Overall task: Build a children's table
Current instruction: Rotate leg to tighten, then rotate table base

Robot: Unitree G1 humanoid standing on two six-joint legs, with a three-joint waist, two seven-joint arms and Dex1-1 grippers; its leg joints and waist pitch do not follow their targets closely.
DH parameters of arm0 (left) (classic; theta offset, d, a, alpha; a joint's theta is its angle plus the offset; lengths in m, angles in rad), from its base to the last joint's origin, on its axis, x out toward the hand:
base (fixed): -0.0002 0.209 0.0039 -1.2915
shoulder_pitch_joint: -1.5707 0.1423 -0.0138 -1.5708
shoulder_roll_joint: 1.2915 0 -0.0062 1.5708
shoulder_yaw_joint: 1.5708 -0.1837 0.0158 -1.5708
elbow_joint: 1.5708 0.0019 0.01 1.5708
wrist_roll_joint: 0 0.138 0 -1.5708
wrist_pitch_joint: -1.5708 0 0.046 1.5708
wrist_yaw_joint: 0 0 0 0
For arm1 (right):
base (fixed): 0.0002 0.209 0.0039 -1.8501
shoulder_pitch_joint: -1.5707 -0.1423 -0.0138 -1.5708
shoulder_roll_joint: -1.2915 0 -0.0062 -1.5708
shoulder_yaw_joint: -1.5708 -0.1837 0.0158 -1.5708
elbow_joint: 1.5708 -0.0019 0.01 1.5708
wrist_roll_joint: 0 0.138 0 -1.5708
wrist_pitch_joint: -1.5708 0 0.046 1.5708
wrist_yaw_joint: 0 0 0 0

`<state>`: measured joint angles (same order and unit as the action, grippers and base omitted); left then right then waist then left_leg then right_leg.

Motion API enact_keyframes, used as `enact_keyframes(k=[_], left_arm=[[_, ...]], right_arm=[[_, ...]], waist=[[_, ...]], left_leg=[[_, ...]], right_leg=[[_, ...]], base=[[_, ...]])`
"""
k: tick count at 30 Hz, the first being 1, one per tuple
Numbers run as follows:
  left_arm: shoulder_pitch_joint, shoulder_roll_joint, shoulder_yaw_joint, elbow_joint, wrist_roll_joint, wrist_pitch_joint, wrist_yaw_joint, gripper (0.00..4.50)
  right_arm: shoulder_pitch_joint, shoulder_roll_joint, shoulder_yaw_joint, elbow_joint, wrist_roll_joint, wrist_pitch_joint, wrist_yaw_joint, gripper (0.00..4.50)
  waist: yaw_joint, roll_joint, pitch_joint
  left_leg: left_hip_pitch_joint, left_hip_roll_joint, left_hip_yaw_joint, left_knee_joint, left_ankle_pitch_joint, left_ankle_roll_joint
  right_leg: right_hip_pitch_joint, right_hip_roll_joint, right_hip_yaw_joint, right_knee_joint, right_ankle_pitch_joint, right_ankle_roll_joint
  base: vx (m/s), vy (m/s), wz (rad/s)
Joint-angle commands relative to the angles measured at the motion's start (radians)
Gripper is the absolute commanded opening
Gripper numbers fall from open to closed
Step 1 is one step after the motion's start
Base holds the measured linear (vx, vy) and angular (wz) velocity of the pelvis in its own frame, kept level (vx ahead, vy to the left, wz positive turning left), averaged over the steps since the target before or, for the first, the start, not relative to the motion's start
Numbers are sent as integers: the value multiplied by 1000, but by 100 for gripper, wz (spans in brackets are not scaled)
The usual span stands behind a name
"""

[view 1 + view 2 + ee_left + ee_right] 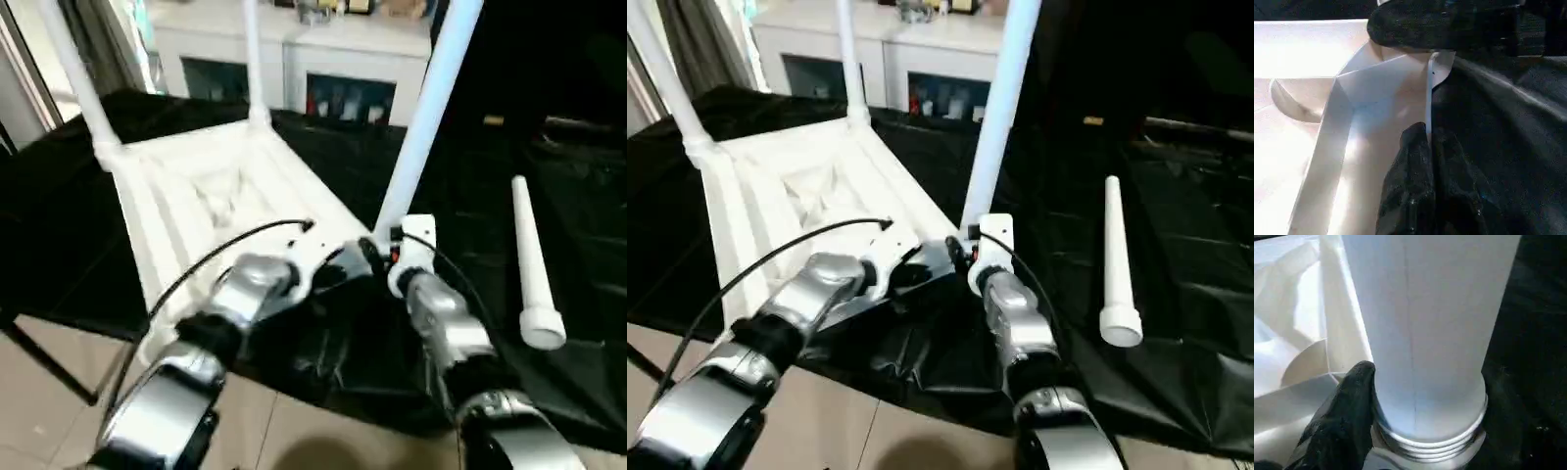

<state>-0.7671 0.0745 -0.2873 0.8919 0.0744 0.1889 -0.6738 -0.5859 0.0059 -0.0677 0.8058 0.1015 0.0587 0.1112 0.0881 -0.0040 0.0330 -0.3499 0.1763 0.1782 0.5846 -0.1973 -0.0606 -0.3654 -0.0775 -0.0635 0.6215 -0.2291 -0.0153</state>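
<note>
The children's table top (211,211) lies upside down on the black-draped work table (59,235), ribbed underside facing up. Three legs stand upright in corner sockets: two at the far corners (83,83) (253,59) and one at the near right corner (426,108). The fourth leg (534,269) lies loose on the black cloth, well apart to the right of the top.

The right gripper (1359,431) is at the base of the near right leg, one black finger against its threaded collar; its jaws stand apart around the tube. The left gripper (1425,161) has its fingers pressed together on the thin edge of the top near that corner.

Judged progress: three of four legs placed. Remaining: seating of the near right leg, which appears not fully screwed down, and fitting the loose leg into the empty near left socket.
</note>
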Motion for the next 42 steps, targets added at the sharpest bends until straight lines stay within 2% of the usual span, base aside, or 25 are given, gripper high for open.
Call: enact_keyframes(k=[1,4,6,8,9,12,14,17,20,22,23,25,26,29,30,31,32,33,34,35,37,38,39,40,42], left_arm=[[-7,-22,6,59,11,-20,57,0],[-11,-20,-1,75,18,-43,47,0],[-11,-17,-3,88,24,-71,39,0],[-14,-18,-3,107,30,-123,32,0],[-14,-19,-3,111,31,-146,29,0],[-14,-21,-3,114,32,-195,26,0],[-16,-30,12,108,19,-261,29,0],[-32,-39,28,122,23,-311,80,0],[-50,-42,35,142,40,-347,144,0],[-67,-47,76,150,5,-348,132,27],[-74,-45,98,135,-22,-337,103,55],[-76,-43,106,125,-31,-336,92,60],[-73,-36,111,104,-37,-335,87,69],[-65,-26,121,71,-48,-331,85,99],[-41,-8,138,0,-75,-317,70,99],[0,17,164,-105,-113,-281,52,111],[4,19,166,-114,-116,-278,51,126],[89,65,217,-314,-192,-197,22,137],[105,74,227,-351,-206,-181,17,137],[165,113,250,-463,-250,-130,-18,141],[193,132,261,-512,-270,-106,-37,164],[236,174,273,-564,-272,-86,-57,173],[287,223,295,-617,-271,-72,-71,179],[292,227,298,-621,-271,-71,-71,198],[361,289,352,-689,-267,-49,-61,218]], right_arm=[[20,50,42,55,-17,29,9,267],[23,52,46,56,-26,20,7,267],[33,49,29,43,-4,-1,23,323],[35,40,22,35,-3,-17,25,340],[37,32,24,26,-13,-18,14,347],[47,13,31,-2,-37,-19,-1,372],[89,-26,40,-105,-64,-24,2,372],[147,-60,29,-239,-56,-22,15,372],[179,-73,24,-307,-53,-14,20,372],[220,-81,32,-387,-47,7,42,375],[251,-88,46,-448,-40,31,67,376],[268,-91,53,-482,-36,49,79,376],[283,-93,56,-510,-27,64,89,376],[301,-96,63,-545,-17,84,102,376],[322,-104,74,-584,-3,102,127,376],[339,-115,88,-615,0,128,151,376],[340,-116,89,-617,0,130,153,376],[349,-135,110,-625,-12,170,177,376],[351,-138,113,-626,-15,177,181,376],[347,-145,124,-612,-35,182,182,376],[347,-147,129,-610,-45,187,182,376],[344,-146,133,-609,-52,201,181,376],[341,-146,134,-611,-56,217,179,376],[341,-145,134,-612,-56,219,179,376],[335,-145,136,-613,-55,241,177,376]], waist=[[-5,-1,-37],[-2,-4,-37],[-1,-5,-36],[0,-7,-34],[-2,-9,-35],[1,-10,-32],[6,-13,-34],[15,-13,-39],[17,-9,-47],[16,-6,-57],[16,-8,-56],[14,-11,-62],[13,-7,-61],[9,-6,-58],[9,3,-57],[9,-2,-55],[10,4,-57],[5,-3,-53],[2,-3,-51],[0,-4,-51],[-6,-1,-43],[-5,-14,-44],[-3,-15,-40],[-1,-7,-39],[-2,-10,-40]], left_leg=[[6,57,-23,-85,-237,-1],[8,57,-22,-84,-225,12],[7,58,-21,-85,-225,20],[8,57,-20,-86,-234,23],[2,58,-24,-91,-225,23],[7,59,-22,-93,-231,24],[8,60,-21,-92,-218,26],[9,64,-18,-90,-179,42],[-5,62,-22,-85,-113,58],[-13,58,-22,-69,-3,102],[-14,57,-21,-67,12,116],[-18,54,-21,-55,67,165],[-18,55,-19,-53,63,179],[-18,57,-18,-53,25,185],[-18,58,-19,-54,21,182],[-19,61,-19,-55,3,179],[-17,65,-21,-56,3,174],[-19,65,-17,-57,-12,170],[-25,66,-19,-60,-23,159],[-21,65,-16,-59,-41,143],[-19,60,-9,-63,-65,121],[-15,61,-9,-63,-76,112],[-15,64,-9,-69,-88,96],[-14,66,-12,-71,-100,85],[-11,66,-12,-73,-98,54]], right_leg=[[18,-85,59,-99,-213,-170],[19,-86,59,-98,-209,-170],[19,-88,59,-103,-238,-165],[17,-88,59,-109,-274,-156],[23,-89,57,-109,-287,-144],[17,-88,58,-114,-304,-138],[19,-88,59,-116,-298,-132],[20,-86,59,-106,-200,-145],[31,-84,55,-87,-62,-158],[33,-78,52,-61,170,-181],[32,-76,50,-59,214,-189],[34,-77,47,-45,347,-221],[32,-79,46,-46,358,-233],[32,-80,46,-49,309,-252],[31,-81,46,-49,297,-254],[32,-81,46,-51,276,-257],[35,-83,46,-46,277,-266],[32,-80,45,-49,257,-274],[38,-83,44,-48,221,-283],[33,-82,46,-50,170,-282],[22,-70,48,-62,89,-260],[22,-70,48,-62,65,-250],[20,-70,49,-65,17,-235],[18,-72,49,-62,-7,-228],[17,-70,51,-61,-23,-202]], base=[[0,0,0],[0,0,0],[0,0,0],[0,0,0],[0,0,0],[0,0,0],[0,0,0],[0,0,0],[0,0,0],[0,0,0],[0,0,0],[0,0,0],[0,0,0],[0,0,0],[0,0,0],[0,0,0],[0,0,0],[0,0,0],[0,0,0],[0,0,0],[0,0,0],[0,0,0],[0,0,0],[0,0,0],[0,0,0]])
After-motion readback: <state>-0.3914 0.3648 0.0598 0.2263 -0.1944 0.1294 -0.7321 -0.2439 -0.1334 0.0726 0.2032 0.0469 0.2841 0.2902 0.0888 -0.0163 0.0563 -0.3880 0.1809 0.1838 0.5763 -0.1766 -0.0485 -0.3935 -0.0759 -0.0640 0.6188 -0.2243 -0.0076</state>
